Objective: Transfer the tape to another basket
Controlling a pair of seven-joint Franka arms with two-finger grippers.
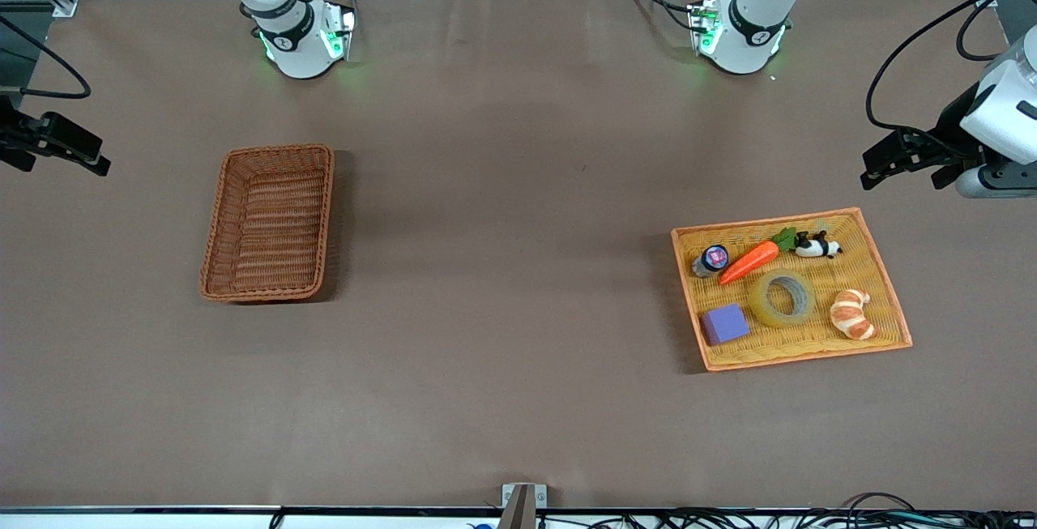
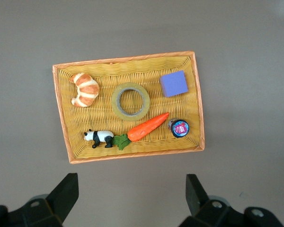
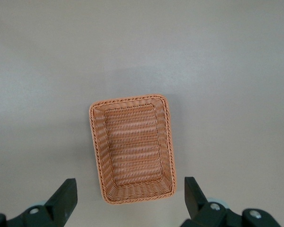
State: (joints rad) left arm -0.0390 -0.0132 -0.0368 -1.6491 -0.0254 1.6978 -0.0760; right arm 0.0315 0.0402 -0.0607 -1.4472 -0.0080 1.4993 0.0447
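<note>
The tape [image 1: 760,302] is a yellowish ring lying flat in the yellow woven tray [image 1: 802,357], between a purple block and a croissant. It also shows in the left wrist view [image 2: 130,86]. The reddish-brown basket [image 1: 275,150] stands empty toward the right arm's end of the table and shows in the right wrist view [image 3: 128,100]. My left gripper [image 1: 871,168] hangs open and empty in the air over bare cloth beside the tray [image 2: 132,157]. My right gripper [image 1: 93,158] hangs open and empty over the cloth beside the basket.
The tray also holds a croissant [image 1: 852,314], a purple block [image 1: 724,323], a toy carrot [image 1: 749,260], a toy panda [image 1: 818,247] and a small blue-lidded jar [image 1: 711,260]. A brown cloth covers the table between tray and basket.
</note>
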